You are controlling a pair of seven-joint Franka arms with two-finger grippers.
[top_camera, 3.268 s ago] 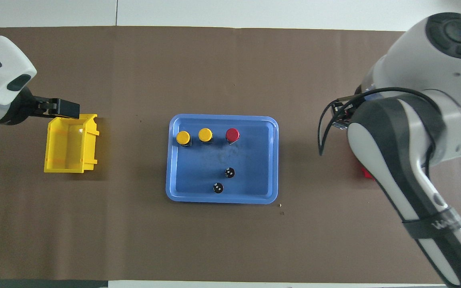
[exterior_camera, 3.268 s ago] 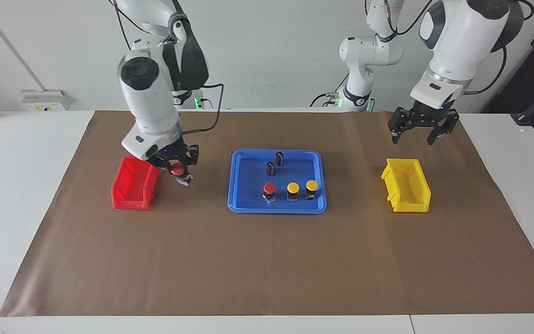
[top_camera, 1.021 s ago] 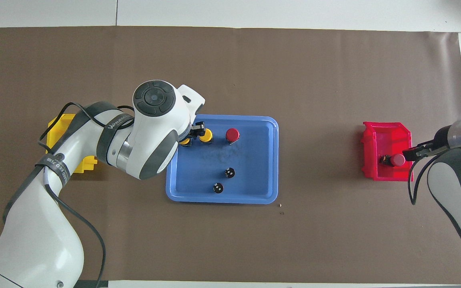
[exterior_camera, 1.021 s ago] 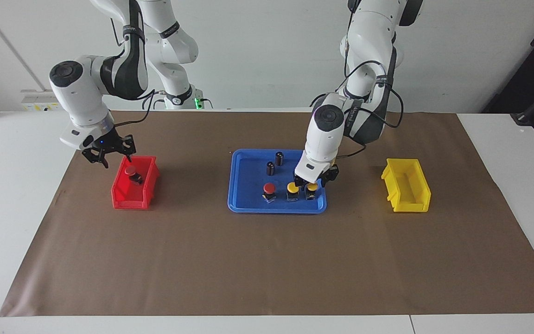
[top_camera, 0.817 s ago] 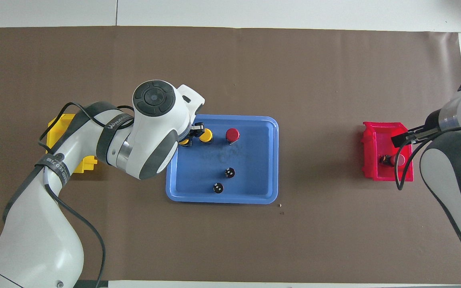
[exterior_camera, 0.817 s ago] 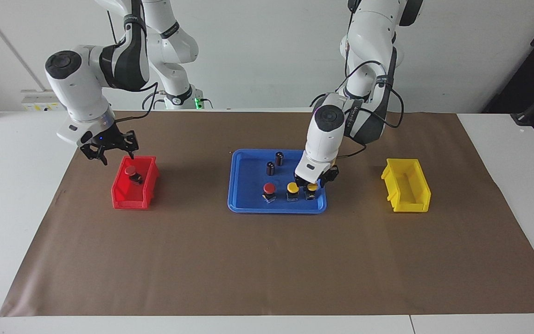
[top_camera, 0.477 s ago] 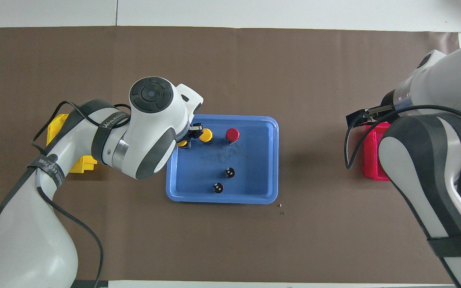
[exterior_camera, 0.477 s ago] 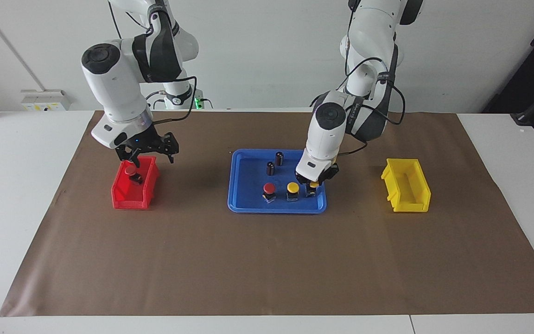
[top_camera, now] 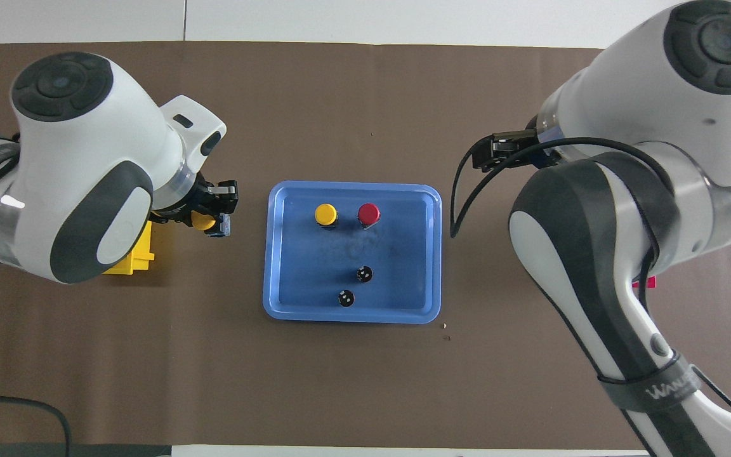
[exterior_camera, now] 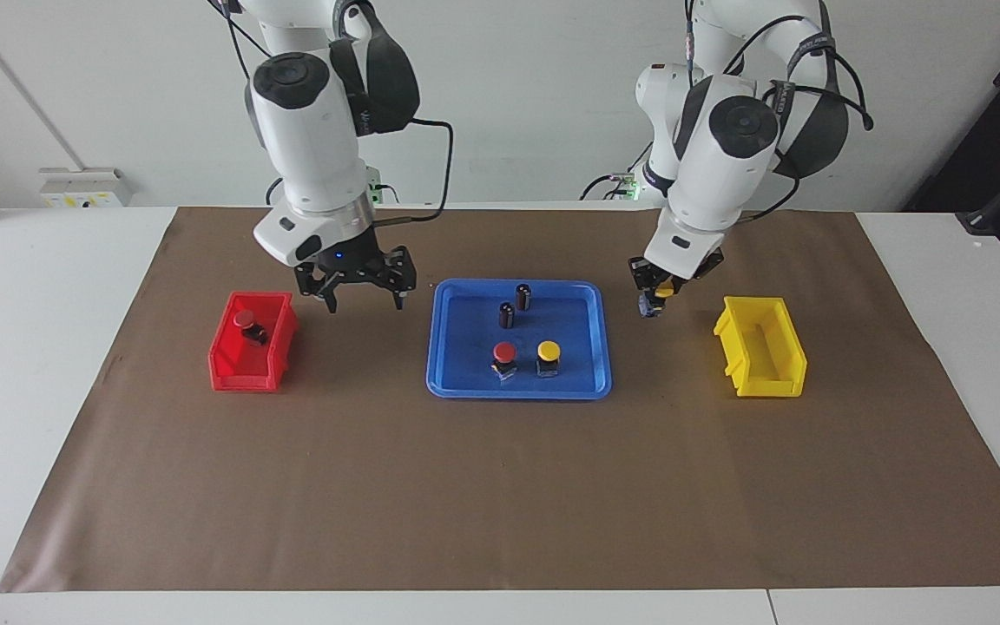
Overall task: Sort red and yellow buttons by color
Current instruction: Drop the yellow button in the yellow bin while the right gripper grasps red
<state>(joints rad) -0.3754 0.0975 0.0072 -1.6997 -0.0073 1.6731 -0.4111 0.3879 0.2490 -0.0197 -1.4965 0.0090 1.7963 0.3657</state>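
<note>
Yellow button (exterior_camera: 662,294) is clamped in your left gripper (exterior_camera: 657,299), airborne btwn blue tray (exterior_camera: 465,384) & yellow bin (exterior_camera: 760,358). Next: carry over bin, release. Right gripper (exterior_camera: 360,296), jaws wide, hovers btwn tray & red bin (exterior_camera: 250,359).

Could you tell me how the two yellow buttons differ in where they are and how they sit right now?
The carried yellow button is held in the air by the left gripper, over the brown paper between the blue tray and the yellow bin; the tray's yellow button stands upright in the tray, beside the red button, untouched. Both have yellow domed caps on dark bases.
</note>
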